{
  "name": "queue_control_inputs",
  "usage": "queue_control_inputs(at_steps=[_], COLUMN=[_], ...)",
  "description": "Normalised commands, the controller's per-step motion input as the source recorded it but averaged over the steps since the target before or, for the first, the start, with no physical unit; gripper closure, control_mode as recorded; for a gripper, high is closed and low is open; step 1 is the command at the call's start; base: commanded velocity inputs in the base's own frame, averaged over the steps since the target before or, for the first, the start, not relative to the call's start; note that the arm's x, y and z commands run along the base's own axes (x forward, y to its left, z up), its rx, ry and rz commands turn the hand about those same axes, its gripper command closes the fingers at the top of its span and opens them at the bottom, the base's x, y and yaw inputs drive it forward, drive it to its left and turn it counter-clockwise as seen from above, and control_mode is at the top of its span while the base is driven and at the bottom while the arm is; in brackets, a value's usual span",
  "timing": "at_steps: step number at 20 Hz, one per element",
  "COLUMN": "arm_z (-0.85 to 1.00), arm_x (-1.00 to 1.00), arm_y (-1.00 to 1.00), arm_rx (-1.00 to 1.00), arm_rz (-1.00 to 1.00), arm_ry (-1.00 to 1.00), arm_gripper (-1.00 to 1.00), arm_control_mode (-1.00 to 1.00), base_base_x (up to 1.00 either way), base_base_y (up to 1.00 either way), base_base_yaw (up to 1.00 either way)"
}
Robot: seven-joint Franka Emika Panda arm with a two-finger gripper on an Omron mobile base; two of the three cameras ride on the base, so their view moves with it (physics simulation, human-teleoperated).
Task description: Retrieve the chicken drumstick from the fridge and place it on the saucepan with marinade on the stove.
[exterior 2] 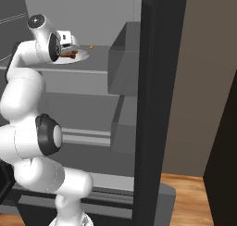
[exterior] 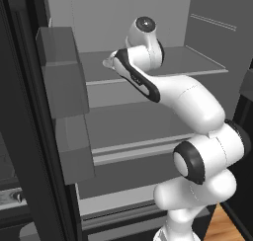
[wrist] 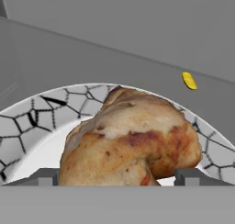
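One step is barely begun: inside the open fridge (exterior: 148,87), the tool (wrist: 117,177) straddles the chicken drumstick (wrist: 131,140) with fingers spread, not yet clamped. It lies on its plate (wrist: 27,126); lifting and carrying to the stove remain
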Motion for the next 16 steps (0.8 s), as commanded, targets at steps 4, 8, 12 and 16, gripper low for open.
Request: queue_control_inputs(at_steps=[4, 8, 12, 16], arm_z=[0.09, 0.09, 0.00, 0.20], arm_x=[-0.37, -0.32, -0.04, -0.54], arm_y=[0.00, 0.00, 0.00, 0.00], arm_rx=[0.00, 0.00, 0.00, 0.00], arm_rz=[-0.02, -0.01, 0.00, 0.00], arm_ry=[-0.34, -0.23, 0.00, -0.09], arm_gripper=[1.00, 1.00, 1.00, 1.00], arm_control_mode=[-1.00, -1.00, -1.00, -1.00], base_base_x=[0.00, 0.00, 0.00, 0.00], base_base_y=[0.00, 0.00, 0.00, 0.00], base_base_yaw=[0.00, 0.00, 0.00, 0.00])
